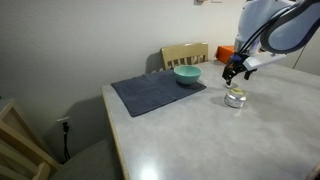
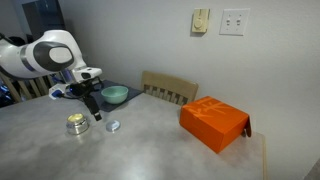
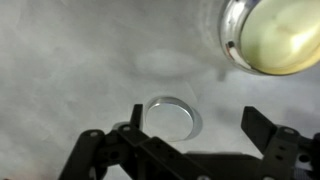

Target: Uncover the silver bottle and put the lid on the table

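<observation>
The silver bottle (image 2: 76,123) is a squat shiny container standing uncovered on the pale grey table (image 2: 150,150); it also shows in an exterior view (image 1: 236,98) and at the top right of the wrist view (image 3: 268,35), open with a pale inside. The lid (image 2: 113,126) lies flat on the table beside it; in the wrist view (image 3: 167,115) it rests by the left finger. My gripper (image 2: 96,113) is open and empty, just above the table between bottle and lid; it also shows in an exterior view (image 1: 233,76) and in the wrist view (image 3: 195,125).
A teal bowl (image 1: 187,75) sits on a dark blue-grey cloth mat (image 1: 150,93) at the table's far side. An orange box (image 2: 214,123) lies on the table away from the arm. A wooden chair (image 2: 170,88) stands behind the table.
</observation>
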